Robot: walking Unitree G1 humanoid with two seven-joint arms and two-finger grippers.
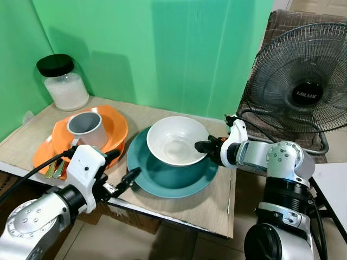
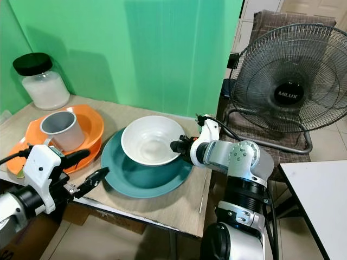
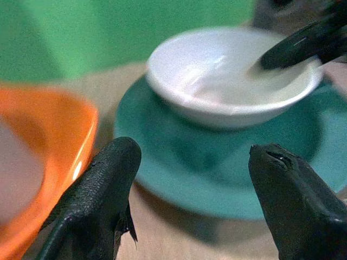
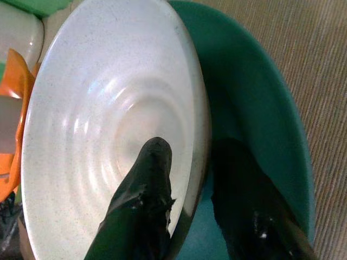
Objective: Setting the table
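A white bowl (image 1: 173, 138) sits on a teal plate (image 1: 162, 184) in the middle of the tan table (image 1: 217, 201). My right gripper (image 1: 201, 147) reaches in from the right and is shut on the bowl's near-right rim. In the right wrist view one finger (image 4: 146, 195) is inside the bowl and the other is outside, over the plate. My left gripper (image 1: 126, 163) stands open at the table's front edge, between the teal plate and an orange plate (image 1: 116, 127). That plate holds a grey mug (image 1: 87, 129) and gold cutlery (image 1: 54, 169).
A glass jar (image 1: 64, 82) with a black lid and white contents stands at the back left. A green backdrop rises behind the table. A black floor fan (image 1: 303, 89) stands to the right, and a white surface (image 1: 331, 189) lies at the lower right.
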